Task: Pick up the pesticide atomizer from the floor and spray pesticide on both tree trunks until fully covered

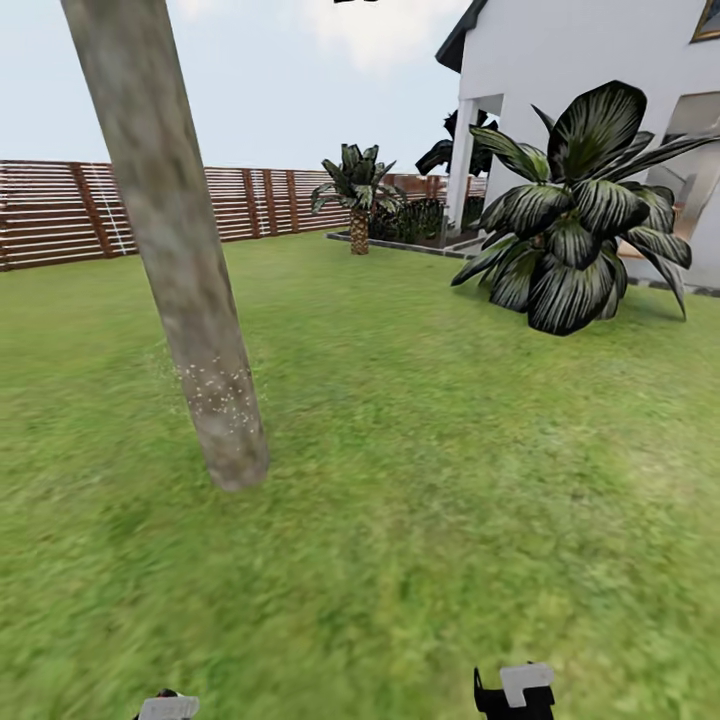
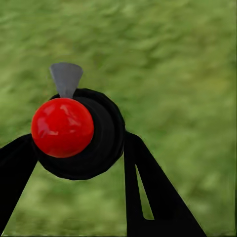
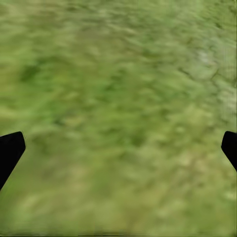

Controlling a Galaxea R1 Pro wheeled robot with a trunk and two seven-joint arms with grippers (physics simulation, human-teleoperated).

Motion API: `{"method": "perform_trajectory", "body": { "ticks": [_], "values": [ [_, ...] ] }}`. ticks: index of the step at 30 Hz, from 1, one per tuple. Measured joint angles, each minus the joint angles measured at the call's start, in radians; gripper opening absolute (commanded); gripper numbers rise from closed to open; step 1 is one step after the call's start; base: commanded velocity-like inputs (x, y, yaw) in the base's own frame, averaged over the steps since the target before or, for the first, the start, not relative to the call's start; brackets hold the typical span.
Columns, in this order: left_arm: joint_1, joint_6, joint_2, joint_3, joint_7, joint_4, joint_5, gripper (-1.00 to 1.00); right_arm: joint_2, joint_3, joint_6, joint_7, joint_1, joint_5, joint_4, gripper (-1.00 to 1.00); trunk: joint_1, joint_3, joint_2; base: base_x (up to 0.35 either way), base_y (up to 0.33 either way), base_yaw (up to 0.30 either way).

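Atomizer sits gripped in the left hand; right hand hangs open over lawn. Spraying seems underway: specks dot the left trunk. Next, backing away and turning left, hands kept low.

L gripper fingers closed around pesticide atomizer; R gripper fingers wide apart, holding nothing.

- Tree trunk as landmark: thick leaning column, sole obstacle on near lawn.
- Open grass on every side of trunk base, free passage all round.
- Right of trunk, well apart: broad-leaved shrub, house wall behind it.
- Behind trunk, far off: slatted fence, small palm.
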Motion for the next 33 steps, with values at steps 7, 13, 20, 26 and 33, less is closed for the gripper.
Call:
{"method": "perform_trajectory", "body": {
  "ticks": [7,13,20,26,33],
  "values": [
    [0.0,0.001,-0.006,0.001,0.002,0.001,0.0,-1.0,0.001,0.001,0.0,0.0,0.002,-0.001,0.001,1.0,0.0,0.002,0.0,-0.226,-0.192,0.28],
    [0.0,0.0,-0.006,0.001,0.002,0.001,0.0,-1.0,0.001,0.002,0.0,0.0,0.002,-0.001,0.001,1.0,0.0,0.004,0.0,-0.196,-0.224,0.28],
    [0.0,0.0,-0.006,0.002,0.003,0.002,0.0,-1.0,0.002,0.001,0.0,0.0,0.002,-0.001,0.0,1.0,0.0,0.004,0.0,-0.16,-0.234,0.282],
    [0.0,0.0,-0.006,0.002,0.003,0.002,0.0,-1.0,0.002,0.001,0.0,0.0,0.003,-0.001,0.001,1.0,0.0,0.004,0.0,-0.168,-0.236,0.282],
    [0.0,0.0,-0.006,0.004,0.003,0.001,0.0,-1.0,0.001,0.001,0.0,0.0,0.003,-0.001,0.002,1.0,0.0,0.004,0.0,-0.213,-0.225,0.282]
  ]
}}
